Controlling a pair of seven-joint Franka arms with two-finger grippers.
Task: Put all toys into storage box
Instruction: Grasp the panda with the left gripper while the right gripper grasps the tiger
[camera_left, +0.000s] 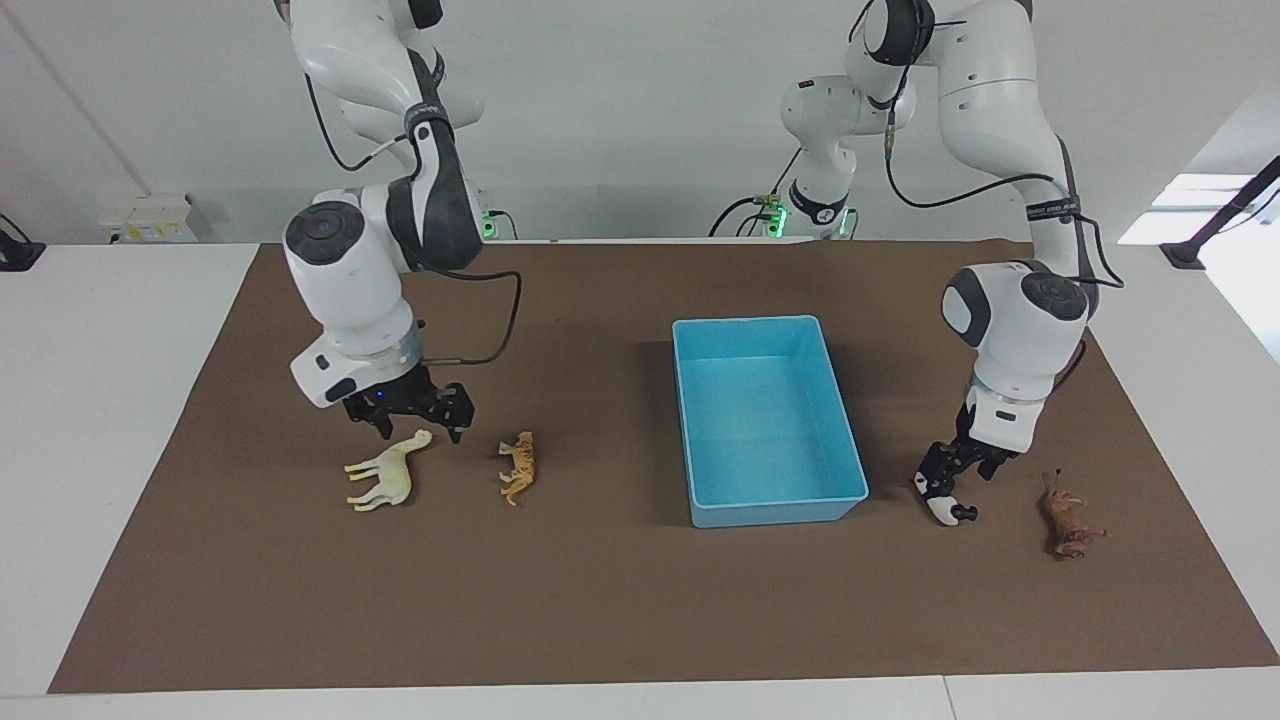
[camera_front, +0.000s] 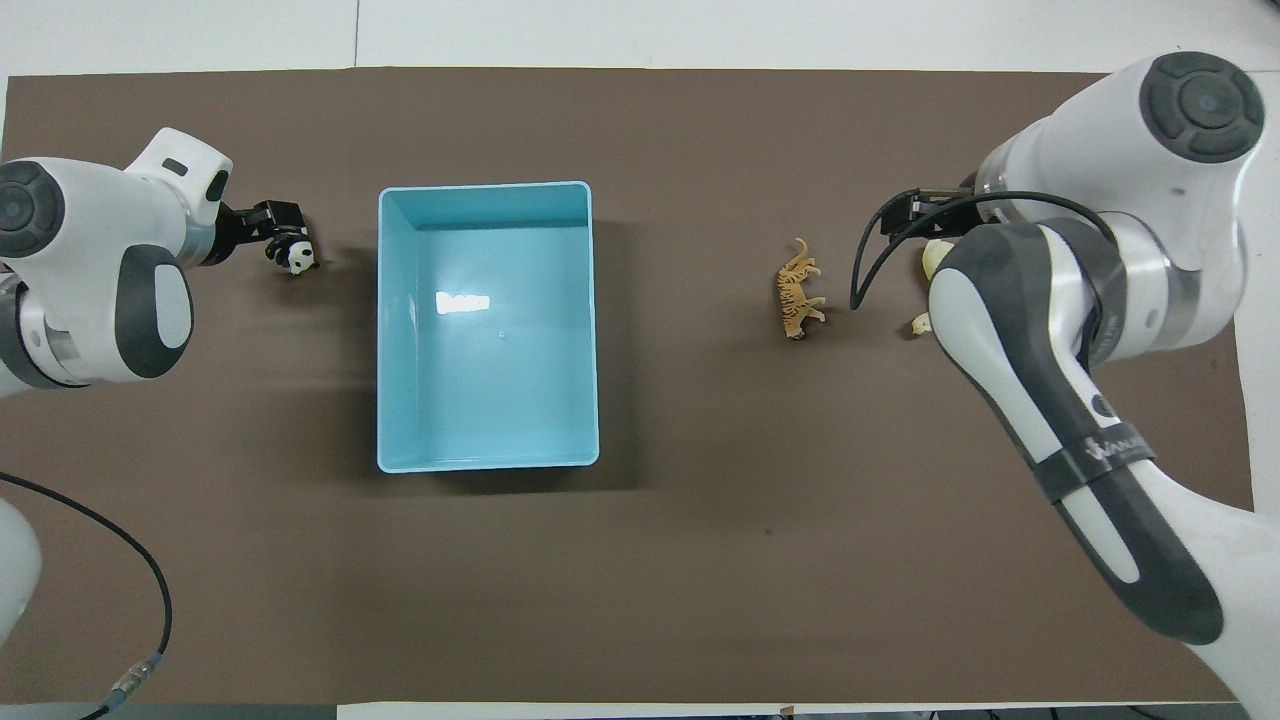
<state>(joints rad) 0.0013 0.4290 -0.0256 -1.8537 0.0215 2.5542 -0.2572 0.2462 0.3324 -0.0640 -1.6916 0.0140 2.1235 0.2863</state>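
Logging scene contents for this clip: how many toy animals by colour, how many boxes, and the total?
Cream-yellow camel: 1
Orange striped tiger: 1
Black-and-white panda: 1
Dark brown lion: 1
Light blue storage box: 1, nothing in it
Total: 5 things, 4 toys and 1 box

From overhead, my right arm covers most of the cream-yellow plastic camel (camera_front: 932, 258), and my left arm hides the dark brown plastic lion entirely. My left hand (camera_left: 940, 484) sits on the black-and-white plastic panda (camera_left: 946, 510); grip unclear.
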